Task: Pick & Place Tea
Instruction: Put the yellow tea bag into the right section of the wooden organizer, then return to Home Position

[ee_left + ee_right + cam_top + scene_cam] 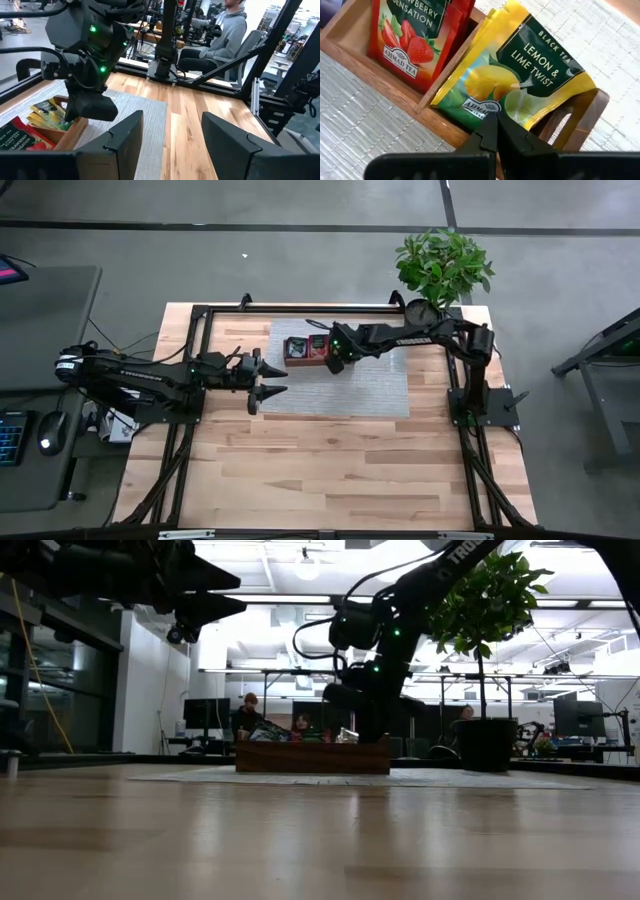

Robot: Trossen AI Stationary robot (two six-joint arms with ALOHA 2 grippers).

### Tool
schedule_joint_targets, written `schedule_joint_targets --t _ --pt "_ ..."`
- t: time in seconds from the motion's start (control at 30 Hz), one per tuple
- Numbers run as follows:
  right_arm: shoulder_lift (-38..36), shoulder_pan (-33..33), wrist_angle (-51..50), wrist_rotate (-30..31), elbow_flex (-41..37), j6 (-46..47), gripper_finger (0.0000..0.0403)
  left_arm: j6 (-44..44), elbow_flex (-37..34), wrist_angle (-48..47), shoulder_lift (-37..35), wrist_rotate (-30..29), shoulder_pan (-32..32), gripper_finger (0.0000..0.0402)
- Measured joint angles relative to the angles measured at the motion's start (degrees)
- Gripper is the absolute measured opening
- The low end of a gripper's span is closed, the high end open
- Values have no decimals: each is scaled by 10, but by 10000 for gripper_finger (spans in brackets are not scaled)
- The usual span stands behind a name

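A brown wooden tray (308,350) stands on a grey mat (370,392) at the far middle of the table. Tea packets stand upright in its compartments. Yellow-green lemon-and-lime packets (520,75) lean in the end compartment, and red strawberry packets (415,35) fill the one beside it. My right gripper (496,120) is shut and slants down at the tray (70,132) from the table's right. Its tips sit at the lower edge of the front yellow-green packet, above the tray's wall (385,70). My left gripper (268,380) hovers open and level, left of the mat, with nothing between its fingers. My right gripper has its shut fingertips (490,131) in front of the lower edge (475,107) of the front yellow-green packet, slanting down from above. The packet's face is toward the fingers, not between them. I cannot tell whether the tips touch it.
A potted plant (440,265) stands at the table's far right corner. Black frame rails (200,340) run around the work area. Bare wooden tabletop (330,470) lies toward the near edge. A person (225,30) sits beyond the table's far side.
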Motion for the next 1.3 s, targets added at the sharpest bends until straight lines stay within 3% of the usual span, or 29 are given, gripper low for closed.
schedule_joint_targets --t 1.03,1.3 --pt "-66 32 -28 19 -2 18 0 0 0 4 0 31 0 199" --pt "-139 73 -48 0 -1 -7 0 20 0 0 -2 42 0 199"
